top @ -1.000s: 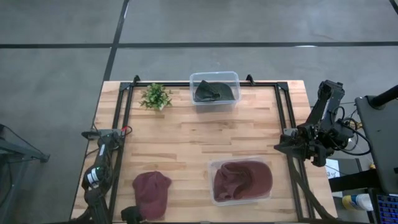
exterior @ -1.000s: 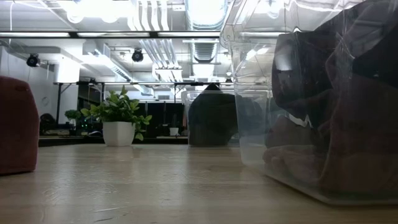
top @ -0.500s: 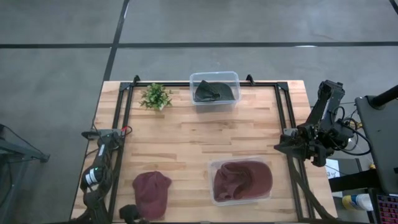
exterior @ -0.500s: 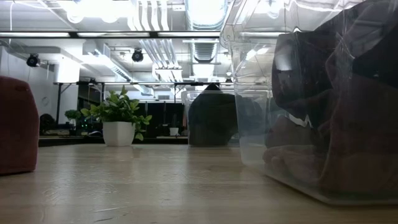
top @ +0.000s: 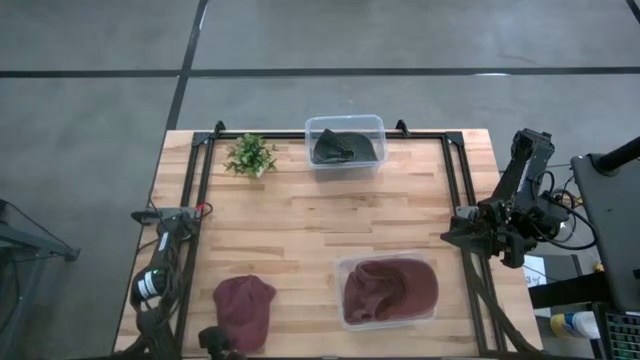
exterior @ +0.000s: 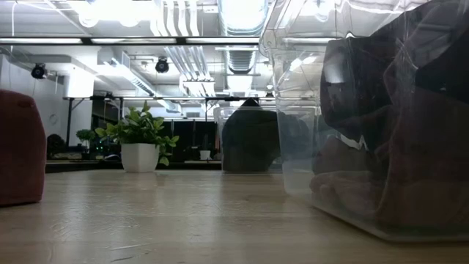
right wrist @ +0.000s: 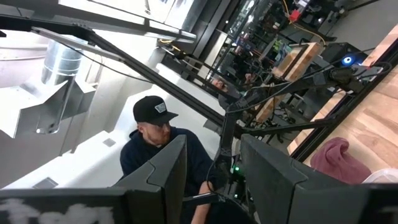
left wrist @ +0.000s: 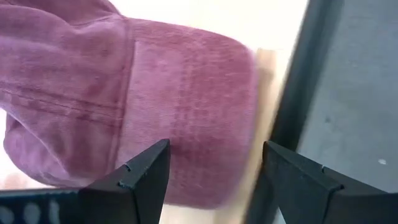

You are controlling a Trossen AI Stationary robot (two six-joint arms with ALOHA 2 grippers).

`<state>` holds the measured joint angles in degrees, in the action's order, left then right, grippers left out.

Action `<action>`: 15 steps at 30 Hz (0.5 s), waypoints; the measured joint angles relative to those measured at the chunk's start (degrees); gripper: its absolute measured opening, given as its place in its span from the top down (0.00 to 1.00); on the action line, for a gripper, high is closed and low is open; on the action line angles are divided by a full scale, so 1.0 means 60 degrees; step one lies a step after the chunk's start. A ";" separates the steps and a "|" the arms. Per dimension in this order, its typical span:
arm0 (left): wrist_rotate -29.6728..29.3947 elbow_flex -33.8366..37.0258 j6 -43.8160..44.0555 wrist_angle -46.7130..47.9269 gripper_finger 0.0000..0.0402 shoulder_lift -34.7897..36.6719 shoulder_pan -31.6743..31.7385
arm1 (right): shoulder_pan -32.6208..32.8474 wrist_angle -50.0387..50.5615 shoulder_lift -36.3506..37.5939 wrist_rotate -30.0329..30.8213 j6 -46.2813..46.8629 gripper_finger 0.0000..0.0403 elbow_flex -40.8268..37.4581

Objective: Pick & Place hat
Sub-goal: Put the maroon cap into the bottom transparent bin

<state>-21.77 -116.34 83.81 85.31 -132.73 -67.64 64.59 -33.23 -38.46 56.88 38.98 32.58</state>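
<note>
A maroon hat [top: 243,310] lies flat on the near-left part of the table; it fills the left wrist view [left wrist: 124,106] and shows at the left edge of the low view [exterior: 18,158]. My left gripper [top: 213,341] is open at the table's near edge, just short of the hat's near end, with its fingers [left wrist: 214,180] spread apart in front of the cloth and clear of it. My right gripper [top: 452,236] waits at the table's right edge, open [right wrist: 211,183], and touches nothing.
A clear bin [top: 388,290] holding maroon hats stands near-right of the hat and looms large in the low view [exterior: 381,117]. A second clear bin [top: 345,140] with a dark green hat sits at the far edge, beside a small potted plant [top: 250,155]. A person [right wrist: 161,146] sits beyond the table.
My left gripper has crept slightly along the near edge toward the hat's near end. The hat and the bins have stayed where they were.
</note>
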 joint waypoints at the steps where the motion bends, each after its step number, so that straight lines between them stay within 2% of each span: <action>1: -0.0053 0.0134 -0.0004 0.0002 0.38 0.0000 0.0000 | -0.0003 0.0000 0.0003 0.0000 0.0000 0.64 -0.0004; 10: -0.0687 0.1096 0.0323 0.0054 0.38 0.0000 -0.0007 | 0.0000 0.0000 0.0000 0.0000 0.0000 0.64 -0.0004; 15: -0.0908 0.1330 0.1371 0.0739 0.41 0.0000 0.0037 | -0.0001 0.0000 0.0000 0.0000 0.0000 0.64 -0.0003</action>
<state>-27.21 -108.35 92.04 89.75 -132.73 -67.42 64.59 -33.23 -38.46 56.88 38.98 32.56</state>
